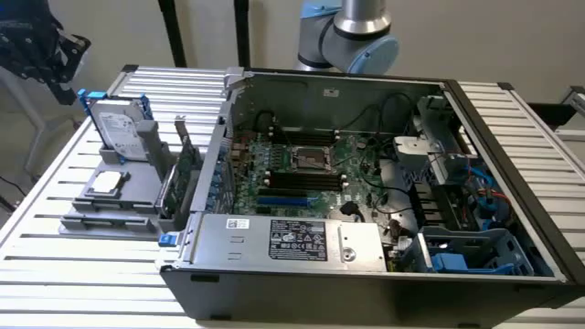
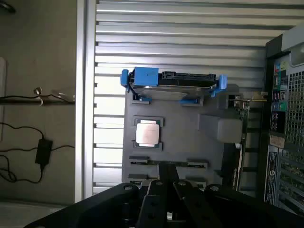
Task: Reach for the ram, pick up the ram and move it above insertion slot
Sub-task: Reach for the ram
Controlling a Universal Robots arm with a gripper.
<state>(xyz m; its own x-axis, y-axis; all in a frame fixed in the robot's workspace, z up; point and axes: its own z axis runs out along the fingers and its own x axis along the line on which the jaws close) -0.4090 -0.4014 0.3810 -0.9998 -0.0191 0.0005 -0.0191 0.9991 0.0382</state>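
The pincer [image 2: 167, 176] hangs over the near end of the grey holder [image 2: 190, 142], which sits on the slatted bench [image 1: 82, 274] just beside the open computer case [image 1: 366, 295]. Whether the pincer is open or closed I cannot tell, because its black body hides the tips. Nothing appears to be gripped. The ram [image 2: 153, 162] seems to be the thin strip standing on edge between two small clips in the holder, right by the pincer and not yet lifted. It is seen edge-on, so this is a judgement. The processor chip [image 2: 147, 133] lies further along the holder, then the hard drive [image 2: 173, 80] in its blue frame, and the taller green card [image 2: 242, 114] stands at the side nearest the case. The main risk is a poor grip. The strip is very narrow, so a slightly offset descent could land on a clip or the holder's ridge, or catch only one end so the stick tilts and jams on lifting. Carrying it towards the black slots [image 1: 306, 179] means crossing the case wall, and a low path could strike it or the cables inside.
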